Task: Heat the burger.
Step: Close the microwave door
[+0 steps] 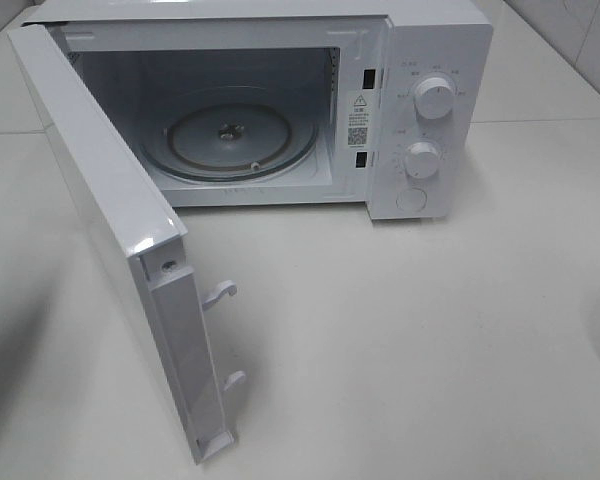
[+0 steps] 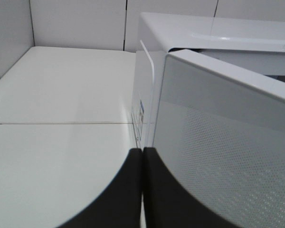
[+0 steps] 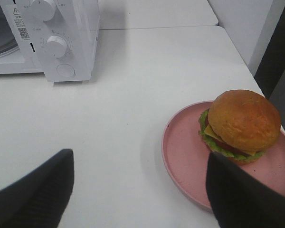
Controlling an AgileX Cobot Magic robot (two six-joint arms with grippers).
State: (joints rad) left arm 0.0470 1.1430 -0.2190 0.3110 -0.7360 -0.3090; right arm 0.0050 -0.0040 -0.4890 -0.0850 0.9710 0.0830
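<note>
The burger (image 3: pixel 242 124), with a brown domed bun over green and red filling, rests on a pink plate (image 3: pixel 183 147) in the right wrist view. My right gripper (image 3: pixel 140 159) hovers open above the table just short of the plate, one finger near the plate's rim and nothing between the fingers. In the left wrist view my left gripper (image 2: pixel 142 190) is shut and empty, close to the outer face of the microwave door (image 2: pixel 228 156). Neither gripper nor the burger shows in the exterior view.
The white microwave (image 1: pixel 430 60) stands at the back of the table with its door (image 1: pixel 100 190) swung wide open toward the front left. A bare glass turntable (image 1: pixel 230 140) lies inside. Two knobs (image 1: pixel 435 98) sit on its right panel. Tiled walls surround the table.
</note>
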